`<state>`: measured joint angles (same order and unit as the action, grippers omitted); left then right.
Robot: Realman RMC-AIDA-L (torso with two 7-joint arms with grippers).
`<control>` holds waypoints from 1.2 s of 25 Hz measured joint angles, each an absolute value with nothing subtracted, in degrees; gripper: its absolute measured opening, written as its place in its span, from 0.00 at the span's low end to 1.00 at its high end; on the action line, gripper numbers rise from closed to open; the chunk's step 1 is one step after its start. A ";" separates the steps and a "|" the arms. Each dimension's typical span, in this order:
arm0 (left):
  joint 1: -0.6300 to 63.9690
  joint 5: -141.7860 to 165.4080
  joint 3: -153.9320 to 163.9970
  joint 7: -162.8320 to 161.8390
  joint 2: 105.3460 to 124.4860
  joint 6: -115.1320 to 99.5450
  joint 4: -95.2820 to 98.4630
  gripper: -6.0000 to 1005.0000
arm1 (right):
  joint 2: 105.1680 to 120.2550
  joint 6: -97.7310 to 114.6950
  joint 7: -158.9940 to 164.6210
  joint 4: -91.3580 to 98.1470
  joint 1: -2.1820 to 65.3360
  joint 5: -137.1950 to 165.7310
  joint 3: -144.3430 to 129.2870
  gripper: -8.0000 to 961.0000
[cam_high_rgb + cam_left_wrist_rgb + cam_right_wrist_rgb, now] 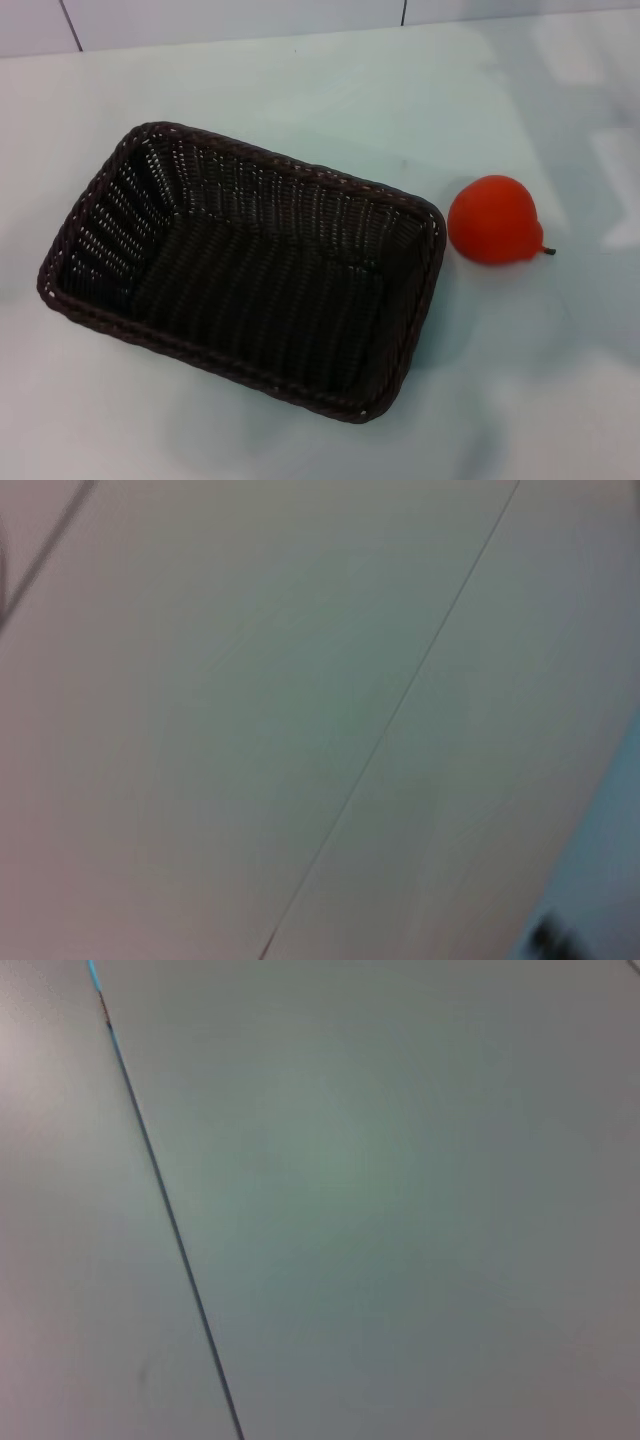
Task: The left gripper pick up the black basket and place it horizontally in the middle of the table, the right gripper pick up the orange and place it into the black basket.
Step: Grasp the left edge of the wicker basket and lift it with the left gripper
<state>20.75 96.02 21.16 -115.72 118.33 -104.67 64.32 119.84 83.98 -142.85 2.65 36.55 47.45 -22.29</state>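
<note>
- On the table (300, 80), the black basket (245, 265) is sitting slanted, open side up.
- Just beside its right end, the orange (495, 221) is lying apart.
- Neither gripper is showing, so nobody can tell their grip.

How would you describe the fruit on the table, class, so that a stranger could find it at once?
Start from the white table and find the big black basket near its middle. Just off the basket's right end, outside it, lies the orange. It is the only small, round, red-orange thing there, with a short dark stem pointing away from the basket.
</note>
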 joint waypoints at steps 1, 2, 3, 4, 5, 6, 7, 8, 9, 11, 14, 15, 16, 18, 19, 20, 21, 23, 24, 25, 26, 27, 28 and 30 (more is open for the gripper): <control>21.28 99.20 21.60 -118.65 118.07 -104.31 67.06 0.72 | 119.83 83.98 -142.84 2.60 36.38 47.46 -22.18 0.98; 21.96 103.44 22.26 -122.19 117.82 -103.96 69.99 0.72 | 119.83 83.95 -142.84 2.58 36.25 47.46 -22.05 0.98; 22.82 107.21 23.18 -125.31 117.60 -103.73 72.78 0.72 | 119.83 83.85 -142.83 2.55 36.11 47.46 -21.86 0.98; 23.44 110.24 23.91 -127.72 117.47 -103.61 74.43 0.71 | 119.82 83.71 -142.83 2.52 35.98 47.46 -21.64 0.98; 24.43 113.98 25.10 -130.64 117.37 -103.43 76.63 0.71 | 119.81 83.56 -142.82 2.47 35.88 47.46 -21.46 0.98; 25.22 117.07 26.28 -132.74 117.37 -103.35 78.20 0.71 | 119.81 83.29 -142.82 2.42 35.80 47.46 -21.23 0.98; 26.01 119.23 27.36 -134.56 117.39 -103.22 79.13 0.71 | 119.80 83.03 -142.82 2.38 35.77 47.46 -21.10 0.98; 26.81 121.56 28.64 -136.28 117.46 -103.09 79.86 0.71 | 119.80 82.80 -142.82 2.34 35.74 47.45 -20.98 0.98; 27.72 123.79 30.22 -137.85 117.57 -103.08 80.32 0.71 | 119.79 82.46 -142.82 2.32 35.74 47.46 -20.90 0.98; 29.37 127.77 33.33 -140.22 117.69 -102.91 80.77 0.71 | 119.79 82.20 -142.82 2.31 35.72 47.46 -20.86 0.98; 31.62 132.98 37.40 -142.98 117.89 -102.34 80.90 0.71 | 119.79 82.09 -142.82 2.30 35.61 47.46 -20.84 0.98; 32.94 136.47 39.64 -144.90 117.98 -101.92 81.00 0.71 | 119.79 82.08 -142.82 2.30 35.53 47.46 -20.83 0.98; 33.42 137.92 40.36 -145.60 118.03 -101.67 81.13 0.72 | 119.79 82.06 -142.82 2.33 35.47 47.46 -20.83 0.98; 33.94 139.39 41.03 -146.18 118.18 -101.36 81.29 0.72 | 119.79 81.80 -142.82 2.42 35.38 47.46 -20.83 0.98; 34.42 140.57 41.49 -146.61 118.32 -101.07 81.44 0.72 | 119.79 81.52 -142.82 2.46 35.35 47.46 -20.83 0.98; 35.38 143.44 42.21 -147.33 118.83 -100.41 81.54 0.72 | 119.79 81.10 -142.82 2.50 35.34 47.46 -20.83 0.98; 35.38 143.44 42.21 -147.33 118.83 -100.41 81.54 0.72 | 119.79 80.75 -142.82 2.55 35.34 47.46 -20.83 0.98; 36.01 145.86 42.85 -147.89 119.27 -99.75 81.55 0.73 | 119.79 79.97 -142.82 2.64 35.33 47.46 -20.83 0.98; 36.44 147.64 43.46 -148.25 119.64 -99.22 81.57 0.73 | 119.77 79.68 -142.82 2.67 35.33 47.46 -20.83 0.98; 36.95 150.33 44.44 -148.82 120.12 -98.34 81.61 0.73 | 119.73 79.49 -142.82 2.69 35.33 47.46 -20.82 0.98; 36.95 150.33 44.44 -148.82 120.12 -98.34 81.61 0.73 | 119.68 79.26 -142.82 2.70 35.33 47.46 -20.77 0.98; 37.23 151.98 45.10 -149.16 120.41 -97.82 81.59 0.73 | 119.63 79.05 -142.82 2.71 35.33 47.46 -20.68 0.98; 37.42 153.31 45.59 -149.37 120.66 -97.30 81.44 0.73 | 119.61 78.77 -142.82 2.72 35.33 47.46 -20.47 0.98; 37.82 154.83 46.23 -149.64 121.10 -96.63 80.93 0.73 | 119.60 77.98 -142.82 2.85 35.34 47.46 -19.90 0.98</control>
